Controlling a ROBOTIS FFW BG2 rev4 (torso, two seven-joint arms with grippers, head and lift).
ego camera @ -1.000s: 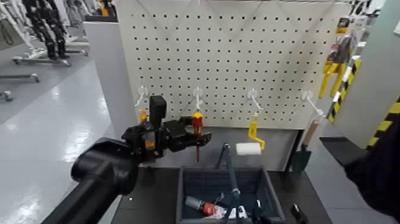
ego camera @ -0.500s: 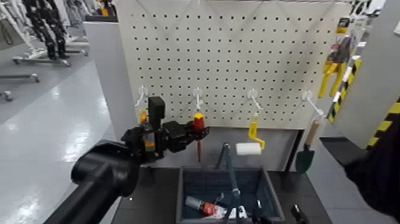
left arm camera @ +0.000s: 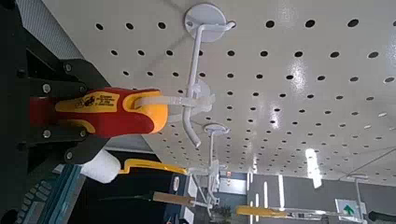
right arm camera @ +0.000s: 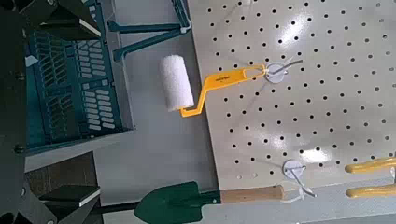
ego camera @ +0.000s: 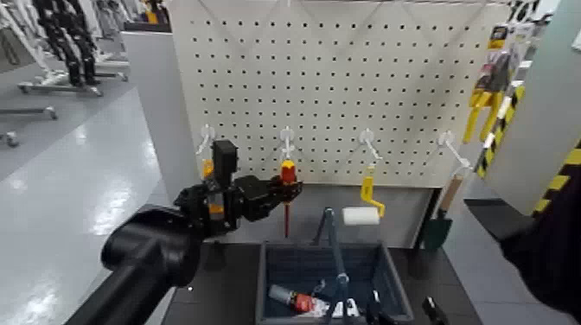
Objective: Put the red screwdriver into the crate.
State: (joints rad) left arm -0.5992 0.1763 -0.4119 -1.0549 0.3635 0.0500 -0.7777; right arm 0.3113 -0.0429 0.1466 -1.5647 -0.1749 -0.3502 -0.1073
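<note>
The red screwdriver (ego camera: 287,175) hangs upright from a white pegboard hook (ego camera: 287,137), its thin shaft pointing down above the table. My left gripper (ego camera: 282,190) reaches in from the left and is shut on its red and yellow handle. In the left wrist view the handle (left arm camera: 112,110) lies clamped between the black fingers (left arm camera: 58,77), and its white loop is still on the hook (left arm camera: 198,56). The dark grey-blue crate (ego camera: 262,277) stands on the table below and slightly right of the screwdriver. My right arm (ego camera: 549,251) stays at the right edge.
A yellow-handled paint roller (ego camera: 363,212) and a green trowel (ego camera: 439,226) hang on the pegboard to the right; both show in the right wrist view beside the crate (right arm camera: 75,84). The crate's own blue handle (ego camera: 333,242) sticks up over it, with several items inside.
My left gripper's fingers have come together onto the screwdriver handle. The arm has hardly shifted, and the screwdriver still hangs on its hook.
</note>
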